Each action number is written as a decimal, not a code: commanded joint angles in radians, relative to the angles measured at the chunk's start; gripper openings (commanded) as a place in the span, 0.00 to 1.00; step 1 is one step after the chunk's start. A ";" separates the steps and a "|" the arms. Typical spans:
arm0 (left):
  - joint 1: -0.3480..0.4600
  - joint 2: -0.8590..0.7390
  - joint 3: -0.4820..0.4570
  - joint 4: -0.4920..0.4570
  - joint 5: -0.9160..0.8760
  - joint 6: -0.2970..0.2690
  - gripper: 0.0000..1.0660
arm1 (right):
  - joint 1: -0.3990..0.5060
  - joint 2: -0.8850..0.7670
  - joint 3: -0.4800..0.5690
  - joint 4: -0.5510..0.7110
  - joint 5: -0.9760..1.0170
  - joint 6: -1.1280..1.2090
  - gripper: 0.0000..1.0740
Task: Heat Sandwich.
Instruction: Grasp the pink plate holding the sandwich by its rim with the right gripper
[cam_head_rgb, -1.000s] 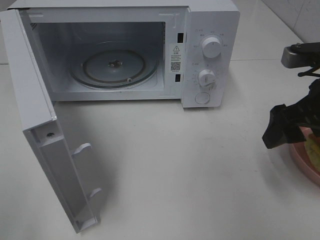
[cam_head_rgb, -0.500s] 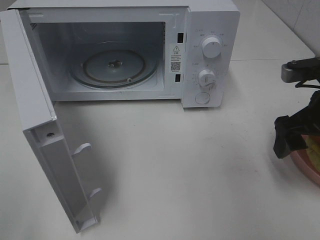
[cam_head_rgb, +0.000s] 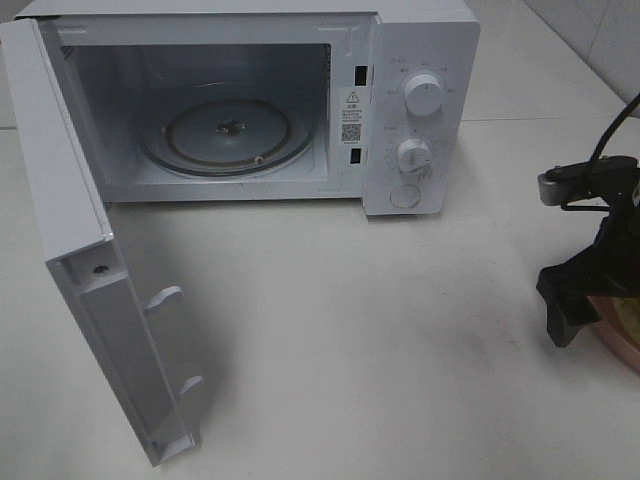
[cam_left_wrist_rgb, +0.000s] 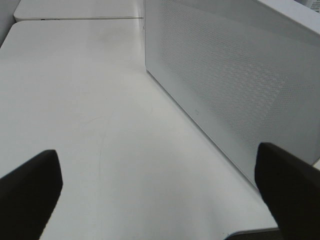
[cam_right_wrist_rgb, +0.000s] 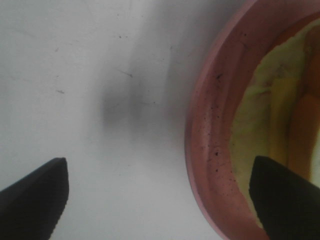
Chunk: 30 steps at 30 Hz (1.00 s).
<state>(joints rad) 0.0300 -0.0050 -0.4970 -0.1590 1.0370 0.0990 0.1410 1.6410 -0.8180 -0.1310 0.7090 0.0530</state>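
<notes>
The sandwich (cam_right_wrist_rgb: 272, 115) shows in the right wrist view as pale bread with yellow and orange-red filling, lying on the round pink plate (cam_right_wrist_rgb: 210, 150). In the high view the plate (cam_head_rgb: 618, 346) is at the right edge, mostly hidden by the arm. My right gripper (cam_head_rgb: 580, 308) is low over the plate's near-left rim. It is open (cam_right_wrist_rgb: 160, 210), with one finger over bare table and the other over the plate. My left gripper (cam_left_wrist_rgb: 160, 200) is open and empty above the table beside the microwave's open door. It is out of the high view.
The white microwave (cam_head_rgb: 420, 60) stands at the back, its door (cam_head_rgb: 90, 290) swung wide open to the left. The glass turntable (cam_head_rgb: 225, 135) inside is bare. White tabletop (cam_head_rgb: 380, 340) lies between the microwave and the plate.
My right gripper has moved down and a little to the right, settling lower over the plate's rim. The microwave and its door have not moved.
</notes>
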 joint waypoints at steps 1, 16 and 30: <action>-0.005 -0.026 0.005 -0.006 -0.010 -0.003 0.97 | -0.003 0.026 -0.002 -0.022 -0.008 0.019 0.86; -0.005 -0.026 0.005 -0.006 -0.010 -0.003 0.97 | -0.003 0.106 -0.002 -0.018 -0.060 0.021 0.83; -0.005 -0.026 0.005 -0.006 -0.010 -0.003 0.97 | -0.003 0.152 -0.002 -0.031 -0.078 0.025 0.80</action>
<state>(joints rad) 0.0300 -0.0050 -0.4970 -0.1590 1.0370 0.0990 0.1410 1.7910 -0.8190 -0.1500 0.6290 0.0670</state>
